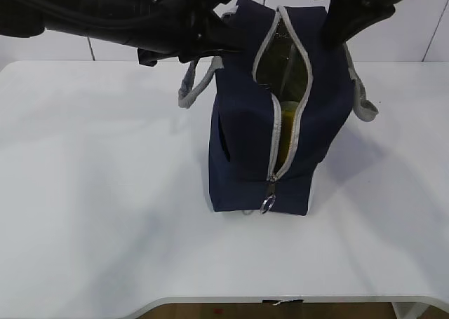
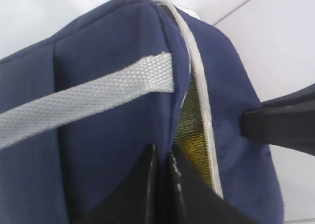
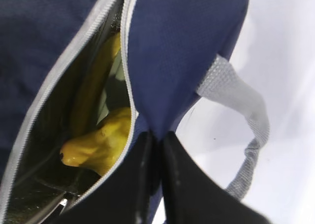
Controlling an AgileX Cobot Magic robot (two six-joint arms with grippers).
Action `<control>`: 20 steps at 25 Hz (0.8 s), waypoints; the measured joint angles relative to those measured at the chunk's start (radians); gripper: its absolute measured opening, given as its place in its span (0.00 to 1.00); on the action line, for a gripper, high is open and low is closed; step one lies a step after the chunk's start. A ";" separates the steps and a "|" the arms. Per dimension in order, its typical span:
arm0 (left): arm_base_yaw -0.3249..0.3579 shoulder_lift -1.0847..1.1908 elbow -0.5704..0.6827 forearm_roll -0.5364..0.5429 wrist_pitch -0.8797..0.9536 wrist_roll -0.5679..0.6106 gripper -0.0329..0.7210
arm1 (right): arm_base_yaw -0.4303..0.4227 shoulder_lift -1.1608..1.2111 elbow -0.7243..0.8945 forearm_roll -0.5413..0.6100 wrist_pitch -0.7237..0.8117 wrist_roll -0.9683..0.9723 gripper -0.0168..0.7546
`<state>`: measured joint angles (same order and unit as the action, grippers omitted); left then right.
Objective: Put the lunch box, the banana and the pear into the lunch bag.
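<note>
The navy lunch bag stands upright on the white table with its grey zipper open down the near end. My left gripper pinches the fabric at the left edge of the opening. My right gripper pinches the right edge, so the mouth is spread. Inside, the right wrist view shows the long yellow banana and below it the squat yellow pear. A pale green sliver behind them looks like the lunch box lid; the rest of the lunch box is hidden.
Grey webbing handles hang off both sides of the bag. The metal ring zipper pull dangles near the bag's base. A white wall stands behind the table.
</note>
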<state>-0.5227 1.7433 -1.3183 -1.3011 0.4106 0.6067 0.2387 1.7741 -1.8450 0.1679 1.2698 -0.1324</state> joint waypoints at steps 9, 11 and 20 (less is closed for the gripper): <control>-0.002 0.001 -0.006 -0.016 0.006 0.000 0.32 | 0.000 0.000 0.000 0.018 -0.007 -0.006 0.51; -0.002 0.001 -0.006 -0.016 0.008 0.000 0.40 | 0.000 -0.001 0.000 0.018 -0.007 -0.006 0.53; 0.044 -0.079 -0.006 0.115 0.081 0.000 0.51 | 0.000 -0.097 0.000 0.018 -0.009 -0.006 0.54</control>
<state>-0.4788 1.6643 -1.3241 -1.1859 0.4914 0.6067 0.2387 1.6772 -1.8450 0.1861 1.2610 -0.1384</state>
